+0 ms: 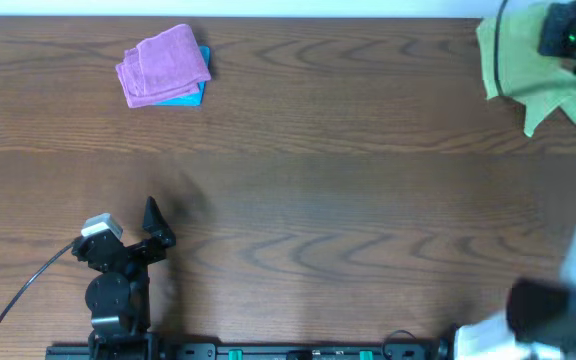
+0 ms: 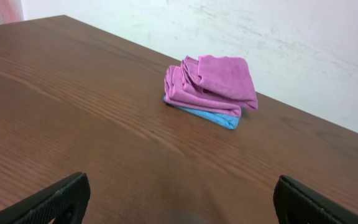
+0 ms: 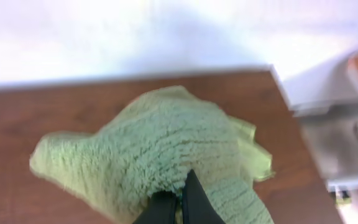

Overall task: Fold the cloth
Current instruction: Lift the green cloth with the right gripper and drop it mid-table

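A green cloth [image 1: 524,73] hangs bunched above the table's far right corner. My right gripper [image 1: 566,35] is over it, and in the right wrist view its fingers [image 3: 178,198] are pressed together on a fold of the green cloth [image 3: 148,143], which hangs crumpled around them. My left gripper [image 1: 154,228] rests near the front left of the table, open and empty; in the left wrist view its two fingertips [image 2: 179,199] stand wide apart above bare wood.
A folded pink cloth [image 1: 162,63] sits on a folded blue cloth [image 1: 190,96] at the far left; both show in the left wrist view [image 2: 213,87]. The table's right edge [image 3: 281,87] is close to the green cloth.
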Tool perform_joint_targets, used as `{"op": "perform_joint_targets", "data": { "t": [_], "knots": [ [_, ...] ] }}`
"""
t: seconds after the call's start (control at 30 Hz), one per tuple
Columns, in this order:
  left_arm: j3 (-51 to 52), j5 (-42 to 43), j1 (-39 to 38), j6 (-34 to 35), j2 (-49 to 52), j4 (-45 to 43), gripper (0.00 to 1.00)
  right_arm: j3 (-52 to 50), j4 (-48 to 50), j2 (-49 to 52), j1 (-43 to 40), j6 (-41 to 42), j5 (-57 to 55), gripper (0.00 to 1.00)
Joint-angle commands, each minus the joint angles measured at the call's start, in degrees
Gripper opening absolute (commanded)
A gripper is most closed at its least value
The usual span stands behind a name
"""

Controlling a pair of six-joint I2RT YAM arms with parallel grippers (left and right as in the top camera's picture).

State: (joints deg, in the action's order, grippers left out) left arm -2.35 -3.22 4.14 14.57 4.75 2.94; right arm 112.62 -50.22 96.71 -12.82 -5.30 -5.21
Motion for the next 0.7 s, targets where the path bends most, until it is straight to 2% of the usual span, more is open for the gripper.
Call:
{"op": "perform_joint_targets", "data": {
  "t": [0.0,0.13,0.3,0.43,0.67],
  "knots": [
    [2.1,-0.5,0.3,-1.0,-0.3,1.1,0.96,-9.2,2.6,-7.4,0.8,-0.8,1.2,0.01],
    [2.1,-0.5,0.3,-1.0,-0.3,1.1,0.95,-20.2,6.5,-20.0,2.0,-0.7,1.2,0.01],
    [2.1,-0.5,0.3,-1.0,-0.3,1.1,0.95,-26.9,3.9,-32.3,3.8,-0.7,2.5,0.01],
    [2.1,-0.5,0.3,-1.0,-0.3,1.1,0.95,-27.7,-1.1,-36.8,4.6,-0.7,12.5,0.02],
    [2.1,-0.5,0.3,-1.0,-0.3,1.1,0.95,-27.7,-6.8,-36.7,7.8,-0.8,26.2,0.02]
  ]
}}
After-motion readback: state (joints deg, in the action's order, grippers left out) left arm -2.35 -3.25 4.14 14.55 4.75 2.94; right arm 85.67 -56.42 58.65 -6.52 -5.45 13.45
